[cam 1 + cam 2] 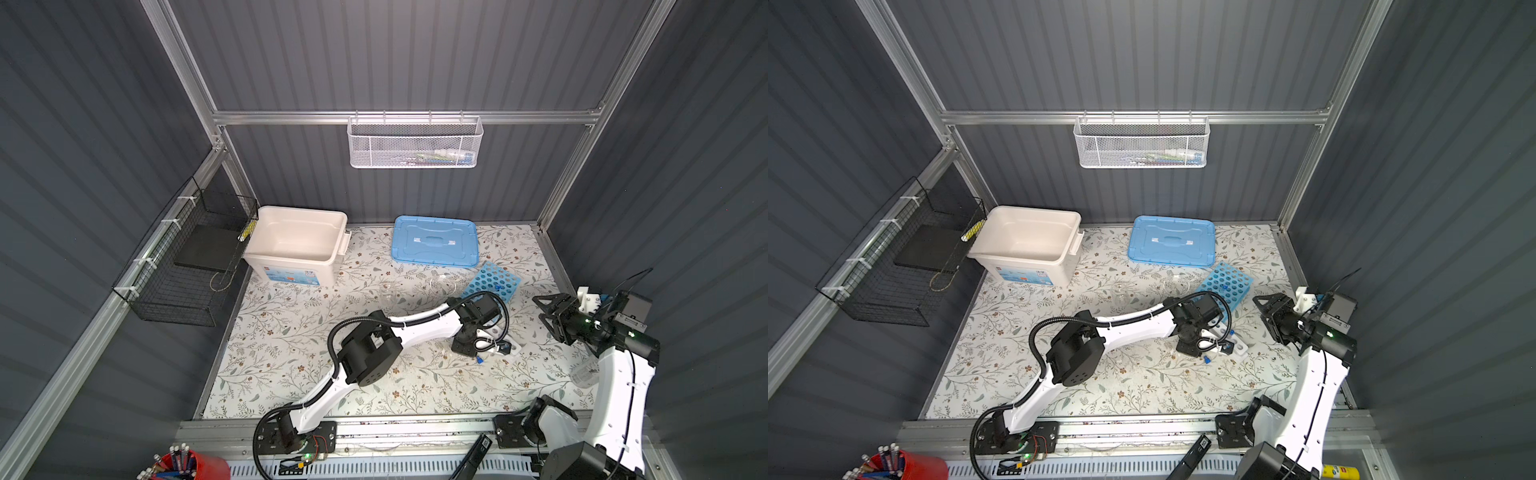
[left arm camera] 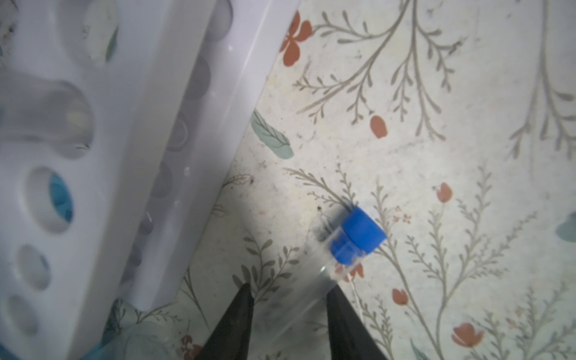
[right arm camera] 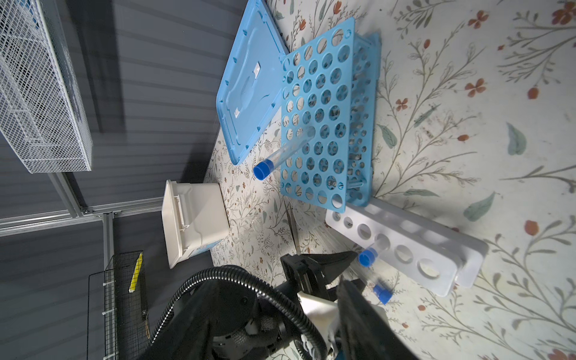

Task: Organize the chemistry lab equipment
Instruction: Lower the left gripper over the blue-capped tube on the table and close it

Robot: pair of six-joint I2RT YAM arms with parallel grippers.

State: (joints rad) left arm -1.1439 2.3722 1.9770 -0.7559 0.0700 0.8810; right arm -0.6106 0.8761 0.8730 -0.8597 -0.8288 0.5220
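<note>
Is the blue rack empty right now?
No: in the right wrist view a blue-capped tube sticks out of one hole of the blue rack.

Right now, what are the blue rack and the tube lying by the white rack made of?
Blue rack: probably moulded plastic, matte, one even colour throughout. Tube: clear and shiny, you see straight through it; glass or clear plastic, can't tell. Its blue cap: likely plastic, dull.
</note>
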